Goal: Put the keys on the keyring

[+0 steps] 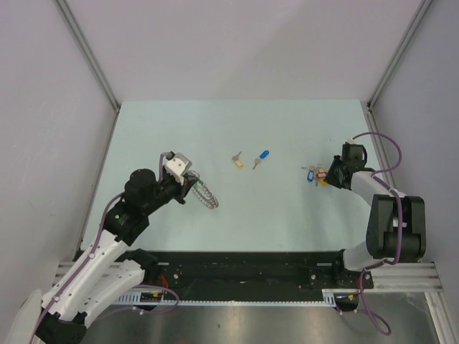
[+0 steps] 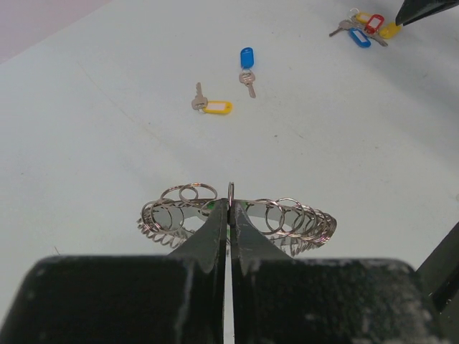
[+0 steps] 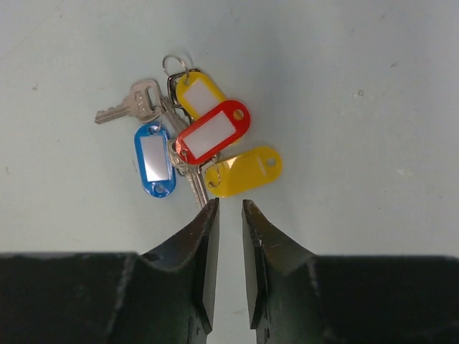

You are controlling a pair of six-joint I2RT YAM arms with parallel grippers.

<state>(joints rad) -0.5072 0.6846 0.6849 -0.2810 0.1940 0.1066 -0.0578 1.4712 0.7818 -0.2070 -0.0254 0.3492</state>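
Two-arm workspace on a pale table. The left gripper is fully closed, its two fingers pinching one wire loop of the keyring. The keyring is a coil of small silver rings that spreads to either side of the fingertips. Whether it rests on the table or hangs just clear of it cannot be told. To the right of the keyring, and farther from the arm bases, lie two single keys, apart from each other: a yellow-tagged key nearer the keyring and a blue-tagged key just beyond it. Well to the right of the keyring, past both single keys, lies a bunch of keys with two yellow tags, one red and one blue, all overlapping. The right gripper sits low over the table on the side of this bunch away from the keyring. Its jaws stand a narrow slit apart with bare table between them and hold nothing, the fingertips just beside the nearest yellow tag.
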